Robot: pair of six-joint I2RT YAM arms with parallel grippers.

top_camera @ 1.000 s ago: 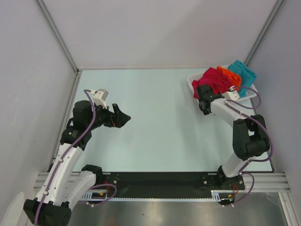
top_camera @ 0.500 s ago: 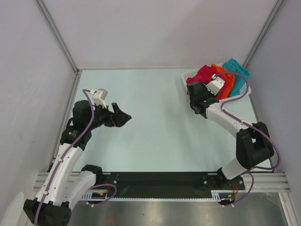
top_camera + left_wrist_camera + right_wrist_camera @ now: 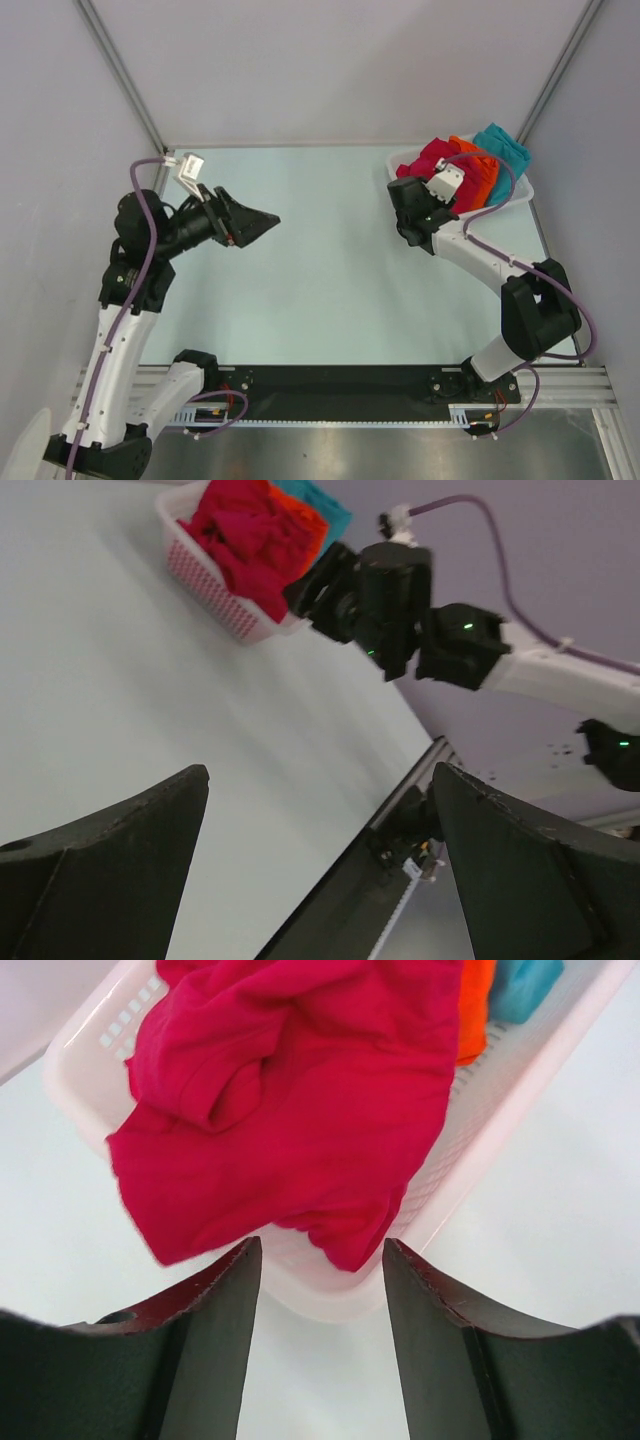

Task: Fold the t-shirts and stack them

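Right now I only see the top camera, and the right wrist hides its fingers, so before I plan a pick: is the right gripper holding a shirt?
Observer: No, the right gripper is open, gripping nothing.
Operator: Where's the red one?
Observer: The red t-shirt drapes over the near wall of the basket, its hem right at the fingertips.
Operator: And the left?
Observer: The left gripper is wide open, empty, aimed across the table at the basket.

My top view looks down from above and behind both bases, taking in the whole table (image 3: 330,250). My left wrist camera faces across the table from well away, catching the white basket (image 3: 215,592) and the right arm (image 3: 400,590). My right wrist camera sits close over that same basket, mostly on the crimson t-shirt (image 3: 300,1110).
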